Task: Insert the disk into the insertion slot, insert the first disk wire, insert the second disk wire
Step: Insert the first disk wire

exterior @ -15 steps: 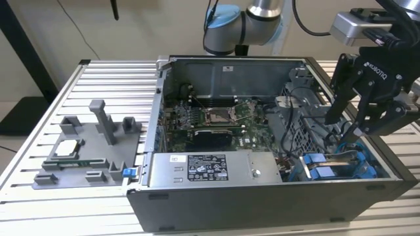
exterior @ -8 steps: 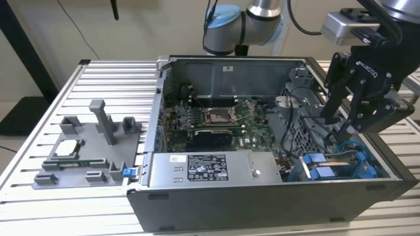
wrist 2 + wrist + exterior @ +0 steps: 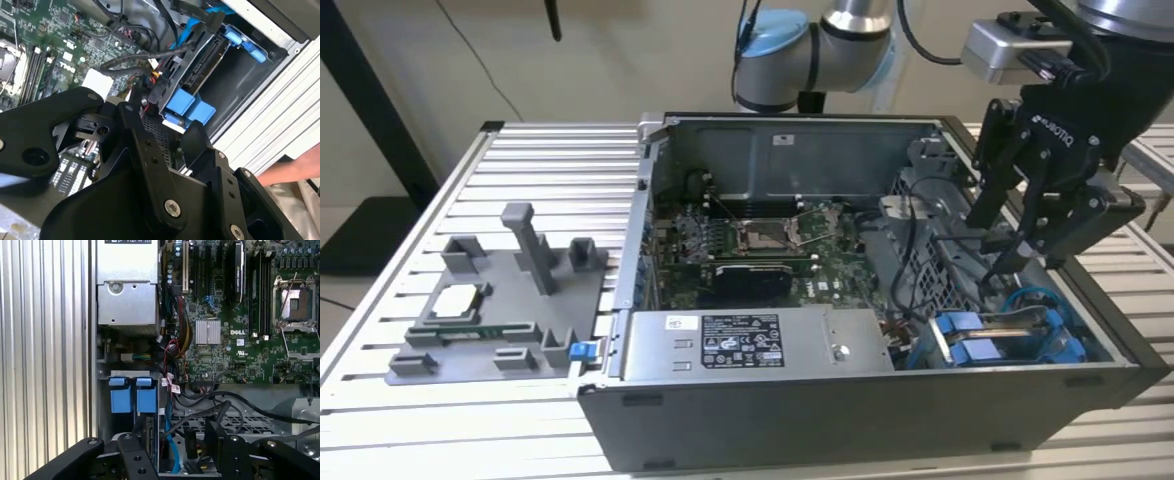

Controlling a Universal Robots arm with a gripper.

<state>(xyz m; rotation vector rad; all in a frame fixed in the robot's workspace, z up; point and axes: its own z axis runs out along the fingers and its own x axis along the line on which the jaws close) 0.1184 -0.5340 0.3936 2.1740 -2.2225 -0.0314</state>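
Near the hand (image 3: 1006, 250), one disk (image 3: 977, 350) shows two blue tabs (image 3: 120, 399).

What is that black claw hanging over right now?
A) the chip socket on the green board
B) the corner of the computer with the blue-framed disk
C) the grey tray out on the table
B: the gripper hangs over the end of the case on the exterior view's right, just above the disk in its blue frame.

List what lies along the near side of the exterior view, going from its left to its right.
First the grey parts fixture, then the power-supply box, then the disk in its blue carrier.
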